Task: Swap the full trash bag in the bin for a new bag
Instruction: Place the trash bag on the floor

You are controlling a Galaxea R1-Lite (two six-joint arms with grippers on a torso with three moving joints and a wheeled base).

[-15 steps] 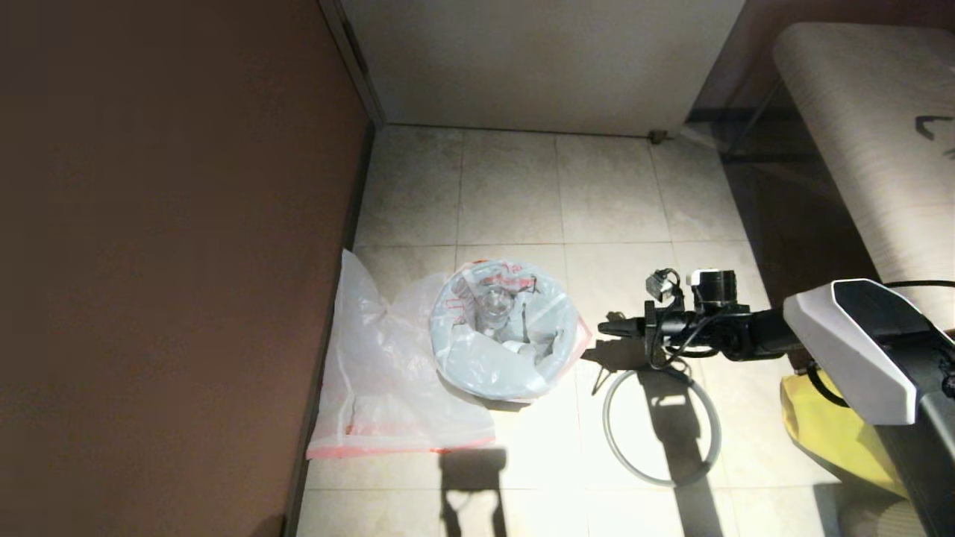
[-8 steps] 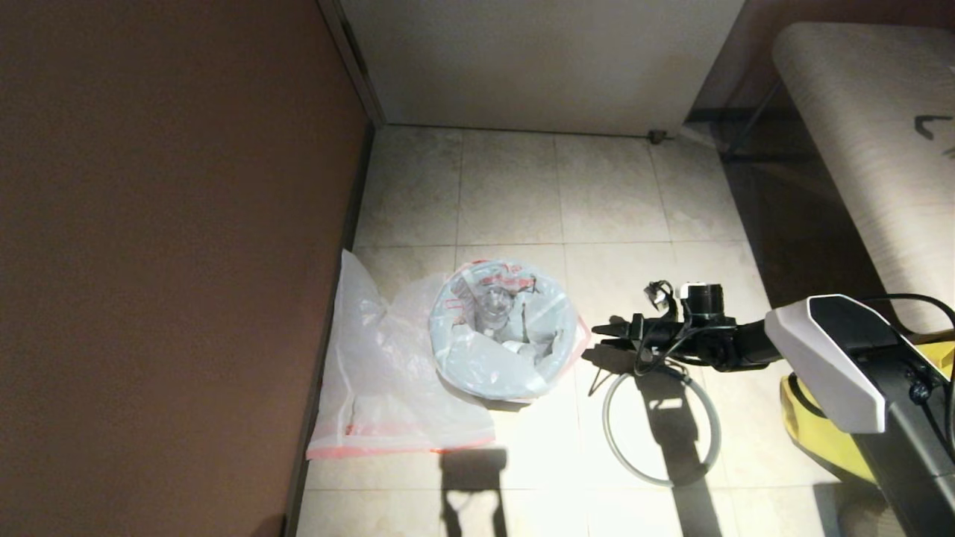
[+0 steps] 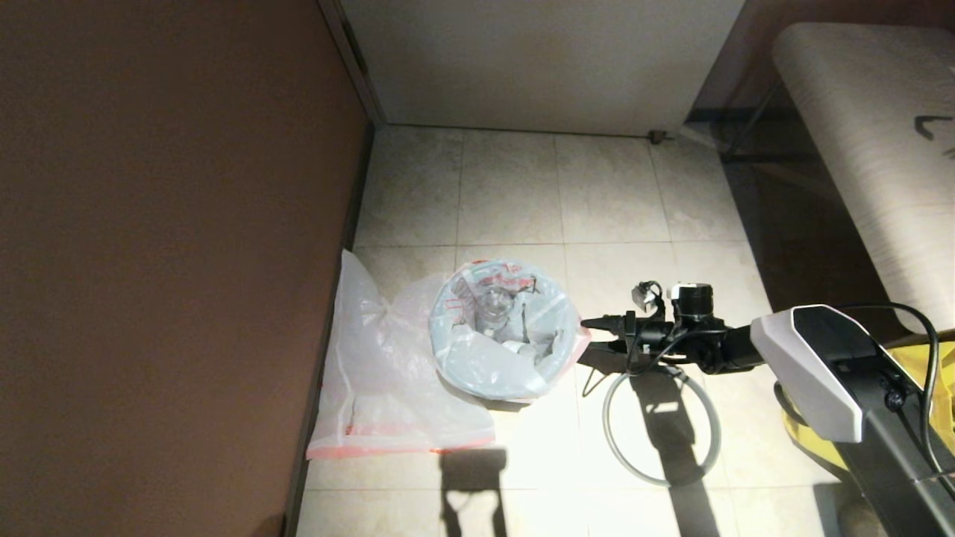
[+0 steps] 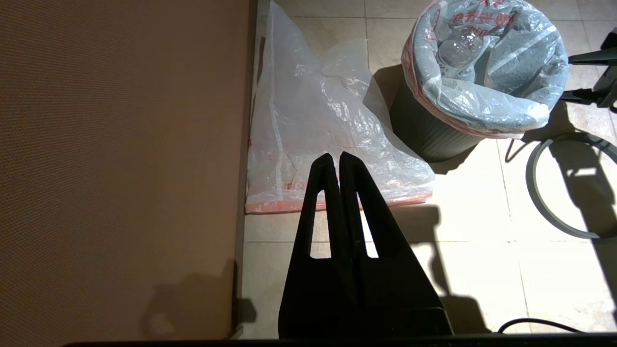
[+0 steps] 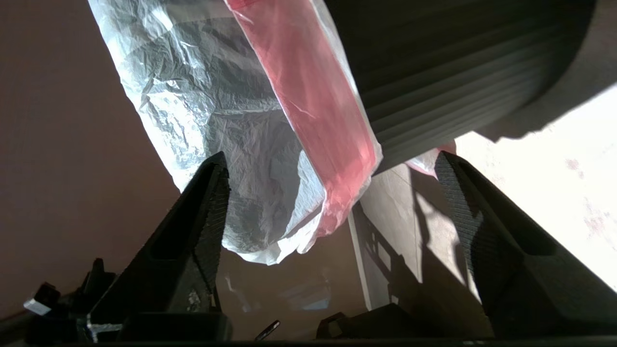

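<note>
The full trash bag (image 3: 503,332) lines the bin (image 4: 424,132), and its red-pink band (image 5: 313,111) is folded over the black ribbed wall (image 5: 458,72). A clear bottle shows inside the bag. My right gripper (image 3: 591,334) is open at the bin's right side. In the right wrist view the right gripper (image 5: 330,159) has the hanging band edge in line between its fingers. The new bag (image 3: 388,373) lies flat on the floor, left of the bin. The left gripper (image 4: 335,156) is shut on nothing above the new bag's (image 4: 318,120) near edge. The grey hoop (image 3: 605,425) lies on the floor to the right of the bin.
A brown wall (image 3: 149,261) runs close along the left, touching the flat bag. A pale bench (image 3: 858,134) stands at the right. A big yellow bag (image 3: 809,444) sits under my right arm. Bare tiles (image 3: 522,194) stretch behind the bin to a white back wall.
My right arm has moved down a little, and its gripper has opened beside the bin's right rim. The bags, bin and hoop have not moved.
</note>
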